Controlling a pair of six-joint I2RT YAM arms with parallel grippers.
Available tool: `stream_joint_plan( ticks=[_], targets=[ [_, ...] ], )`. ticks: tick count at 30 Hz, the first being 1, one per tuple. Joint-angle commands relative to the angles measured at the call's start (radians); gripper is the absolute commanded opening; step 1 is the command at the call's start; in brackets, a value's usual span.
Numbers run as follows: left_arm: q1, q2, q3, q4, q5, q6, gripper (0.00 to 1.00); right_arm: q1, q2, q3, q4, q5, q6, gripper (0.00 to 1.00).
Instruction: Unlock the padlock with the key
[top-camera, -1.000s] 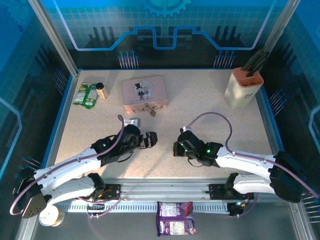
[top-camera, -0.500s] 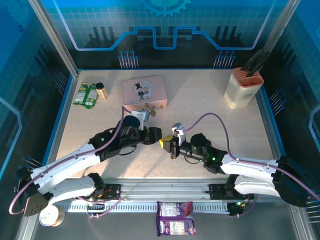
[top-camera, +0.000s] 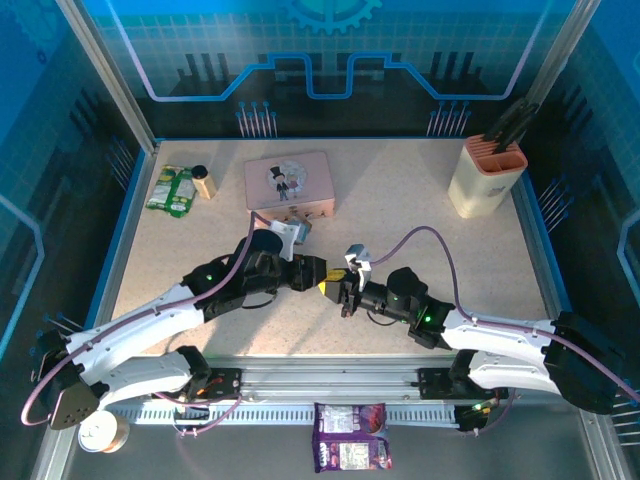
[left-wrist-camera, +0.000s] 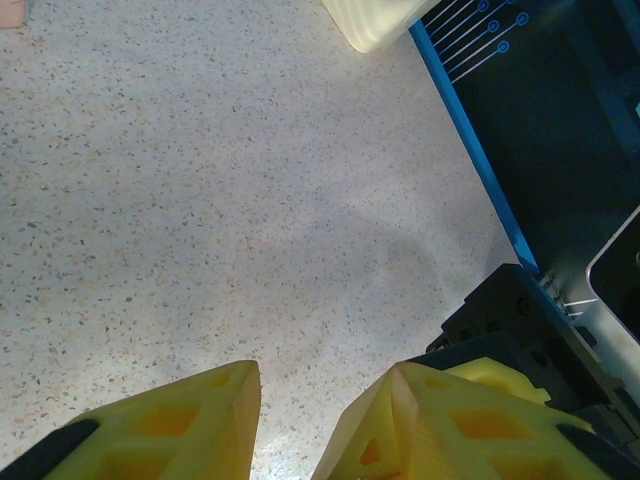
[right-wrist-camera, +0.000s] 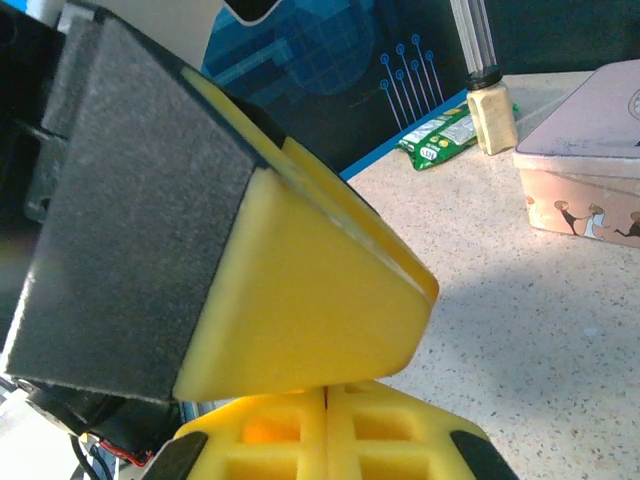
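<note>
My left gripper and right gripper meet tip to tip over the middle of the table, in front of the pink tin. In the left wrist view the left gripper shows a narrow gap between its yellow fingers, with bare table behind and nothing in it. The right gripper's yellow tip lies just right of that gap. The right gripper has its pads pressed together, and a left finger sits right over them. The key is hidden. My left wrist hides the padlock.
The pink tin stands at the back, with a green packet and a small bottle to its left. A cream knife block occupies the back right corner. The blue table edge runs along the right.
Both arms swung in toward the table's middle until the grippers met tip to tip. The left fingers narrowed from wide open. The right gripper stayed shut.
</note>
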Motion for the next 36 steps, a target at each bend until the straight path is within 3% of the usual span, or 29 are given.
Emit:
stream_joint_plan(
  ticks=[1,18,25,32,36],
  targets=[
    [-0.007,0.002,0.008,0.024,0.028,0.0,0.37,0.002,0.002,-0.009,0.06,0.018,-0.011,0.0],
    [-0.007,0.0,0.001,0.042,0.024,-0.008,0.04,-0.002,0.021,-0.012,0.068,0.06,0.022,0.0],
    [-0.007,0.0,-0.006,0.063,-0.011,-0.02,0.0,-0.018,0.012,-0.004,0.04,0.071,0.056,0.0],
    [0.001,-0.028,-0.037,0.098,-0.164,-0.072,0.0,-0.122,-0.053,0.013,-0.079,0.012,0.217,0.36],
    [0.009,-0.04,-0.048,0.149,-0.218,-0.115,0.0,-0.245,-0.095,-0.009,-0.075,-0.101,0.399,0.46]
  ],
)
